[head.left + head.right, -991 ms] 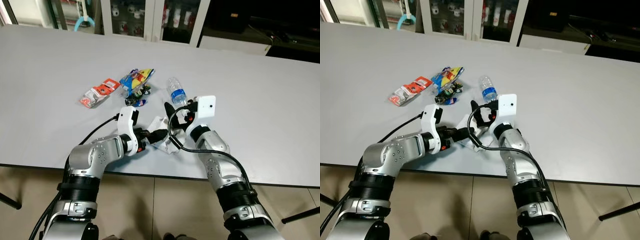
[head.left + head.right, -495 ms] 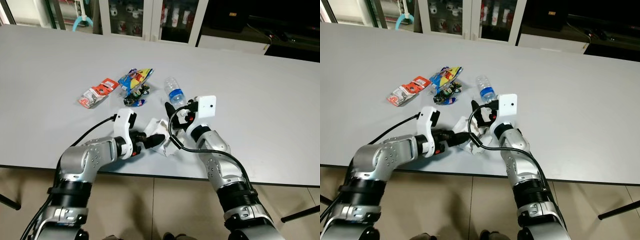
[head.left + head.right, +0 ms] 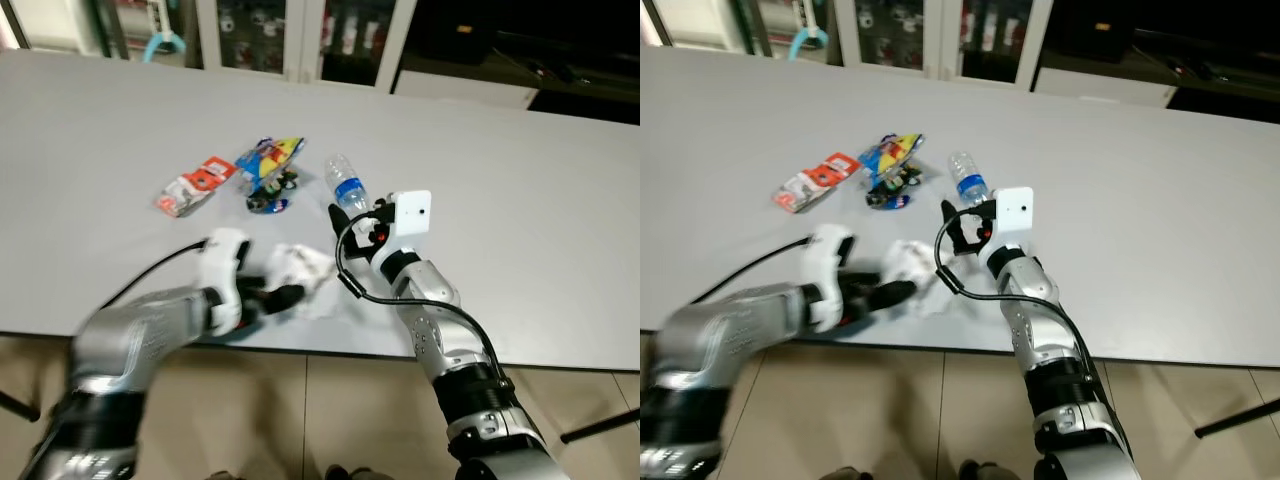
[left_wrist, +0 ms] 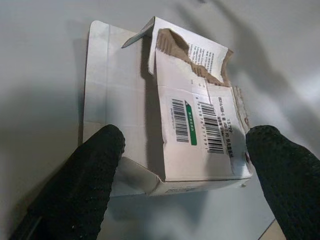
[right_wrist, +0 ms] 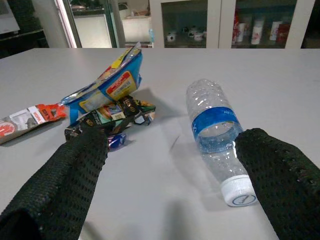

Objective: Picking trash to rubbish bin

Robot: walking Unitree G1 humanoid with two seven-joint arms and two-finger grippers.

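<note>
My left gripper [image 4: 182, 165] is sliding back toward the worktop [image 3: 520, 200] edge, fingers spread around the torn carton [image 4: 170, 135] (not clamped yet), while the right gripper [image 5: 170, 175] hovers open by the bottle [image 5: 217, 137].
</note>
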